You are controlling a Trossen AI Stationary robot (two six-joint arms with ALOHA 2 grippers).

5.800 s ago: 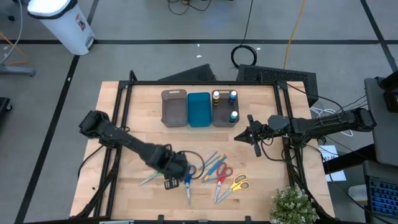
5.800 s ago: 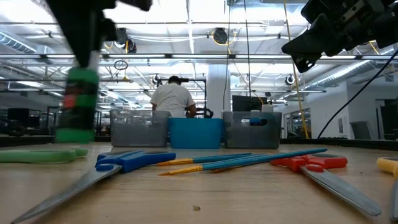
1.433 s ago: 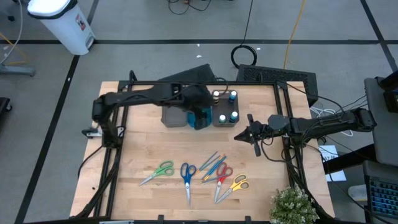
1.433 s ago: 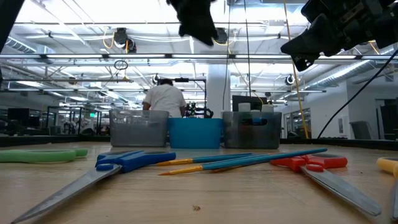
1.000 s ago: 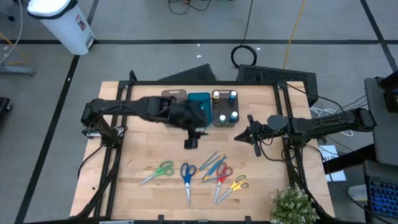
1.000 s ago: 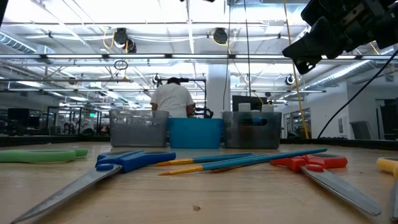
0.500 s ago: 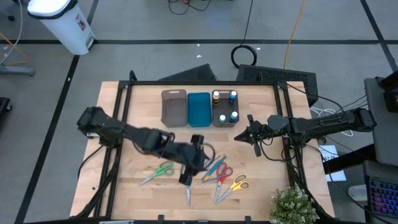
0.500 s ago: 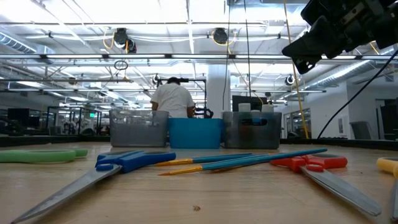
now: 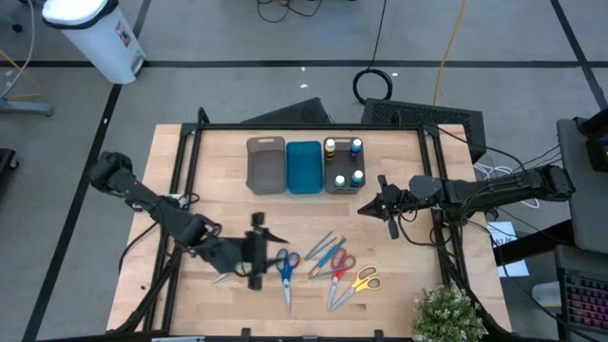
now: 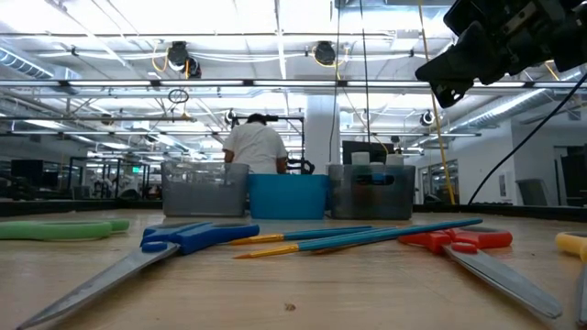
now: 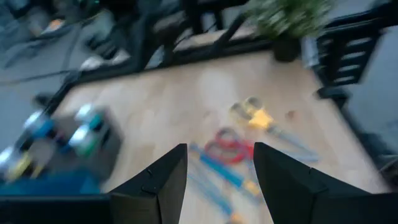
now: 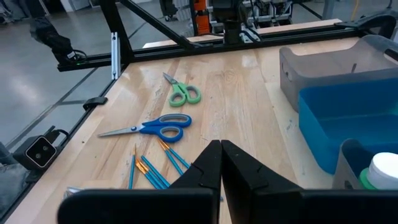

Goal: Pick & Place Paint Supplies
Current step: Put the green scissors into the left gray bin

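Scissors (image 9: 285, 272) number four, bottles (image 9: 342, 161) four, trays (image 9: 304, 167) three; left jaws open, right closed.

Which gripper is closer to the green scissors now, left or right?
Left. The left gripper hangs right over the green scissors; the right gripper waits far off, beside the bottle tray.

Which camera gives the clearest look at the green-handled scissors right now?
The right wrist view: the green-handled scissors lie fully exposed there. In the high view the left gripper covers them; the low view shows just a green handle; the left wrist view misses them.
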